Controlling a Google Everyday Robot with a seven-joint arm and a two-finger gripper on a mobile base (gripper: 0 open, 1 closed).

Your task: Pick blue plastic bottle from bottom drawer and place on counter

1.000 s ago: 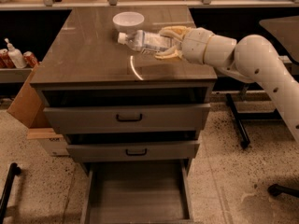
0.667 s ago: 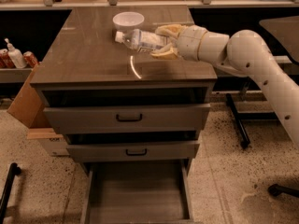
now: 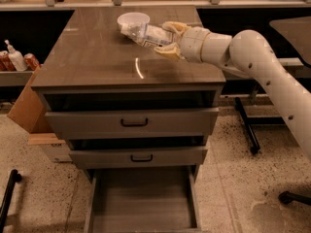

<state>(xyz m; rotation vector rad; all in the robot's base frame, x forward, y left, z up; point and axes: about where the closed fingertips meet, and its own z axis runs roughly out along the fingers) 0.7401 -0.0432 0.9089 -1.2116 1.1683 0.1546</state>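
My gripper (image 3: 167, 39) reaches in from the right over the counter (image 3: 97, 57). Its yellowish fingers (image 3: 171, 28) are opening around the blue plastic bottle (image 3: 146, 34), a small clear bottle with a pale label, on its side with its far end next to the white bowl (image 3: 133, 20). I cannot tell whether the bottle rests on the counter or hangs just above it. The bottom drawer (image 3: 142, 195) is pulled open below, its floor bare.
Two closed drawers with black bar handles (image 3: 134, 123) sit above the open one. A white pump bottle (image 3: 15, 58) and red cans stand on a shelf at left, beside a cardboard box (image 3: 26, 106). Chair legs (image 3: 248, 125) stand at right.
My gripper has moved the bottle a little further left and back, closer to the bowl.
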